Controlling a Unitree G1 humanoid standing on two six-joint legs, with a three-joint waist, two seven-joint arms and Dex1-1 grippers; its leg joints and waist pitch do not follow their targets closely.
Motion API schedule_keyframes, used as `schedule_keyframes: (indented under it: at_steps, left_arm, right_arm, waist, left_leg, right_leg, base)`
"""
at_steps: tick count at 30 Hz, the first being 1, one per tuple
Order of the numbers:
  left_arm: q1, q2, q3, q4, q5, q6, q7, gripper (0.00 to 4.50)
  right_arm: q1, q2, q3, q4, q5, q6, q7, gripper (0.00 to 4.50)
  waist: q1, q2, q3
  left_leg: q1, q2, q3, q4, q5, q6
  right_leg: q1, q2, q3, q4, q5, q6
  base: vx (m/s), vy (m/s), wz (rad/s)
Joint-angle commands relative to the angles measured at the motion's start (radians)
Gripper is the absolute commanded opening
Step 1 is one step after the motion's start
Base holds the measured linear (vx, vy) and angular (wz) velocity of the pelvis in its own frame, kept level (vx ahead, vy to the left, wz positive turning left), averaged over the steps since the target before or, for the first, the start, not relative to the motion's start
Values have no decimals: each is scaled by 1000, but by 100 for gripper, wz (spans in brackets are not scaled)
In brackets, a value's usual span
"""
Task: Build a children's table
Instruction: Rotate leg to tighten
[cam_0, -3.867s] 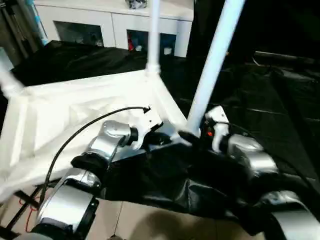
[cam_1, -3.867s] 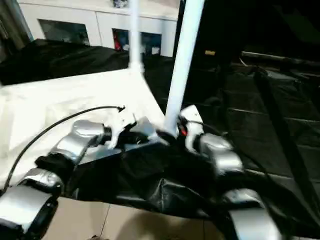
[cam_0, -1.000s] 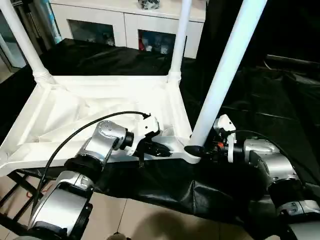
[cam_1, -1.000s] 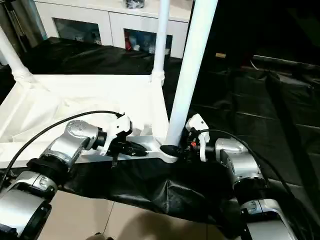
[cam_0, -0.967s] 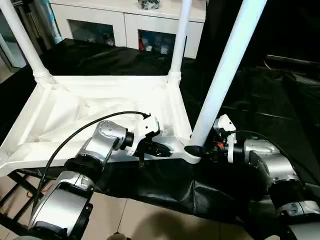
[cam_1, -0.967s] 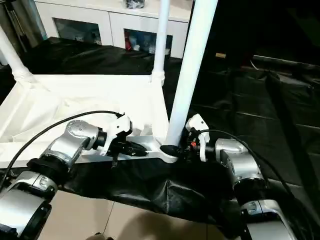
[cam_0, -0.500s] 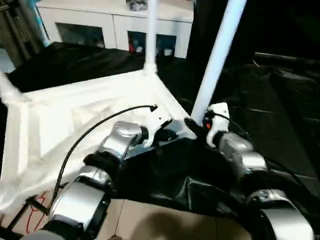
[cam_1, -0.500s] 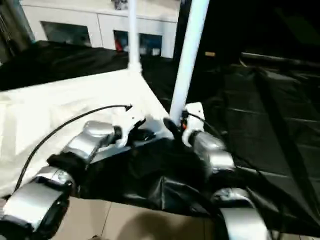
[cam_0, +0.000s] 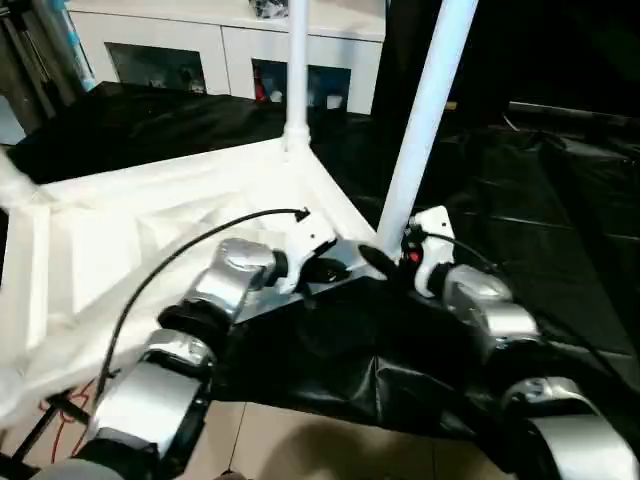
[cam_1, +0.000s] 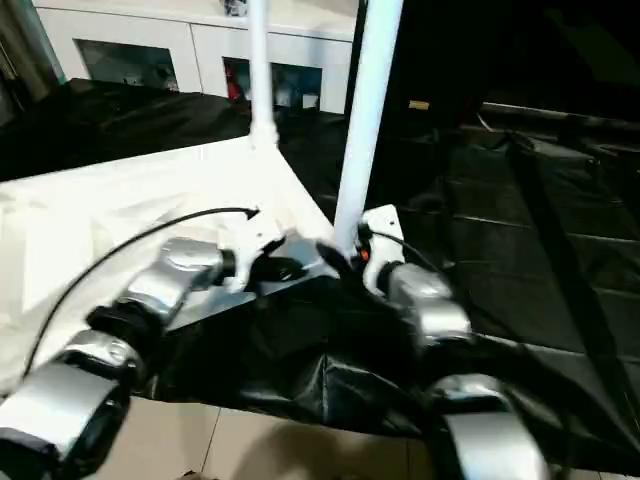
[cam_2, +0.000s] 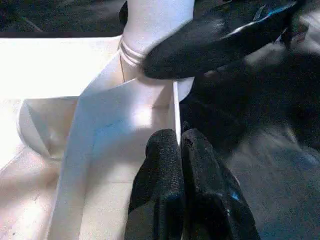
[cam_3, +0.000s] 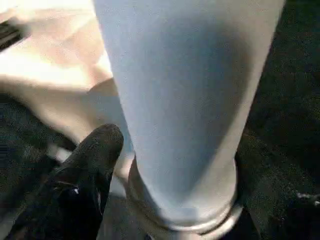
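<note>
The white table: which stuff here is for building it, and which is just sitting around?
For the job:
table top, upside down
near leg, held by the right gripper
far leg
left gripper, pinching the table top's rim

Just around:
white cabinet
black sheet

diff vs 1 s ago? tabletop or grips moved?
The tabletop has swung: its near right corner now sits further from the robot, and the left side has come nearer. Both grips held: the left gripper stays shut on the tabletop's edge, the right gripper still at the base of the near leg. The far leg stays seated.
</note>
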Motion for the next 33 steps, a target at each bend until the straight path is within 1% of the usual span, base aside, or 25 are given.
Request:
schedule_keyframes:
  at_steps: [1,2,3,4,5,6,7,8,12,13,15,17,18,20,21,22,26,27,28,29,30,31,32,33]
  left_arm:
    - [-11,-26,-33,-43,-20,-30,-51,0]
    - [-3,-11,-41,-53,-22,-34,-89,0]
    - [8,8,-52,-62,-21,-59,-132,0]
    - [8,8,-52,-62,-21,-59,-132,0]
    - [13,22,-57,-66,-23,-72,-166,0]
    - [14,24,-57,-67,-23,-73,-170,0]
    - [15,36,-58,-69,-25,-73,-194,0]
    - [15,49,-57,-71,-26,-72,-217,0]
    - [12,67,-56,-68,-23,-79,-241,0]
    - [12,71,-57,-69,-24,-81,-246,0]
    - [12,77,-58,-68,-24,-83,-252,0]
    - [13,79,-59,-70,-26,-83,-258,0]
    - [13,80,-58,-71,-26,-83,-262,0]
    - [14,79,-57,-72,-27,-82,-263,0]
    - [14,78,-56,-72,-28,-82,-261,0]
    - [15,74,-53,-71,-30,-76,-254,0]
    - [9,49,-32,-58,-35,-61,-187,0]
    - [-2,31,-20,-42,-33,-54,-133,0]
    - [-7,22,-17,-34,-30,-52,-107,0]
    - [-22,1,-9,-12,-21,-47,-40,0]
    - [-29,-9,-5,-3,-18,-41,-12,0]
    - [-33,-16,-2,3,-17,-37,4,0]
    - [-42,-28,1,13,-14,-31,36,0]
    - [-48,-38,5,21,-13,-27,61,0]
  right_arm:
    - [14,19,60,-4,-15,24,65,363]
    - [29,-11,74,-30,-11,38,126,363]
    - [48,-41,86,-64,1,57,190,363]
    - [48,-41,86,-64,1,57,190,363]
    - [63,-65,98,-93,15,75,248,363]
    - [65,-68,100,-96,16,77,254,363]
    - [74,-82,109,-113,22,87,291,363]
    - [84,-97,120,-132,25,100,329,349]
    - [95,-117,134,-157,28,119,379,317]
    - [98,-119,136,-164,28,123,387,317]
    - [102,-121,139,-174,27,129,392,291]
    - [107,-122,141,-191,31,141,397,283]
    - [110,-123,144,-201,36,148,401,267]
    - [114,-123,146,-209,39,153,403,261]
    - [115,-122,145,-211,39,155,404,261]
    - [118,-118,144,-212,38,156,400,256]
    - [125,-99,126,-208,38,168,352,254]
    - [121,-79,110,-190,30,180,285,254]
    - [118,-66,100,-176,24,182,239,254]
    - [98,-30,70,-119,1,172,103,254]
    - [86,-12,53,-88,-5,165,35,254]
    - [78,-2,43,-68,-9,161,-6,254]
    - [65,15,24,-36,-8,157,-69,254]
    - [55,29,10,-12,-7,155,-117,254]
  waist:
    - [4,4,-62]
    - [7,1,-62]
    - [14,-2,-60]
    - [19,1,-59]
    - [20,0,-59]
    - [23,-1,-60]
    - [23,0,-60]
    - [24,-1,-60]
    - [29,0,-60]
    - [31,0,-61]
    - [34,0,-60]
    - [37,0,-60]
    - [38,0,-60]
    - [38,-1,-61]
    - [39,1,-61]
    - [38,1,-61]
    - [38,-1,-60]
    - [39,-1,-59]
    - [36,-3,-58]
    - [30,-1,-57]
    - [29,0,-57]
    - [22,-3,-56]
    - [16,-2,-56]
    - [14,-2,-56]
  left_leg:
    - [10,39,-16,-65,-206,75]
    - [13,39,-15,-66,-217,70]
    - [13,39,-15,-66,-225,68]
    - [13,41,-14,-66,-232,70]
    - [13,42,-15,-67,-235,68]
    - [14,41,-15,-67,-235,65]
    - [13,42,-16,-67,-233,64]
    - [13,42,-16,-68,-234,62]
    - [13,41,-16,-67,-227,55]
    - [14,41,-15,-67,-226,53]
    - [14,42,-16,-68,-226,51]
    - [16,41,-16,-68,-225,45]
    - [15,42,-16,-68,-224,44]
    - [15,41,-16,-68,-219,44]
    - [16,42,-16,-68,-220,44]
    - [16,41,-16,-68,-220,43]
    - [15,41,-16,-68,-223,40]
    - [16,41,-16,-68,-230,37]
    - [17,40,-17,-69,-238,29]
    - [19,38,-19,-70,-254,13]
    - [21,37,-21,-72,-268,5]
    - [19,35,-24,-73,-281,-6]
    - [20,35,-25,-73,-291,-8]
    - [22,35,-25,-73,-297,-9]
  right_leg:
    - [56,-65,56,-72,-134,-255]
    - [53,-65,56,-74,-153,-255]
    - [56,-64,55,-76,-182,-249]
    - [54,-65,57,-78,-197,-242]
    - [54,-66,56,-78,-202,-239]
    - [54,-66,56,-78,-205,-234]
    - [53,-66,56,-77,-204,-234]
    - [53,-66,56,-77,-206,-234]
    - [52,-67,56,-77,-208,-234]
    - [51,-67,56,-77,-207,-233]
    - [51,-67,56,-77,-211,-231]
    - [50,-67,56,-78,-217,-228]
    - [50,-67,56,-77,-215,-227]
    - [51,-67,56,-76,-207,-226]
    - [50,-67,56,-76,-207,-227]
    - [50,-67,56,-76,-204,-228]
    - [50,-68,56,-77,-211,-228]
    - [48,-68,57,-79,-229,-223]
    - [46,-70,57,-81,-256,-217]
    - [42,-71,57,-87,-302,-204]
    - [40,-72,56,-90,-329,-198]
    - [44,-72,54,-94,-372,-179]
    - [41,-72,54,-97,-388,-171]
    - [39,-72,55,-99,-389,-171]
  base:
    - [0,0,0]
    - [0,0,0]
    - [0,0,0]
    - [0,0,0]
    - [0,0,0]
    - [0,0,0]
    - [0,0,0]
    - [0,0,0]
    - [0,0,0]
    - [0,0,0]
    - [0,0,0]
    - [0,0,0]
    - [0,0,0]
    - [0,0,0]
    - [0,0,0]
    - [0,0,0]
    - [0,0,0]
    - [0,0,0]
    - [0,0,0]
    - [0,0,0]
    - [0,0,0]
    - [0,0,0]
    - [0,0,0]
    - [0,0,0]
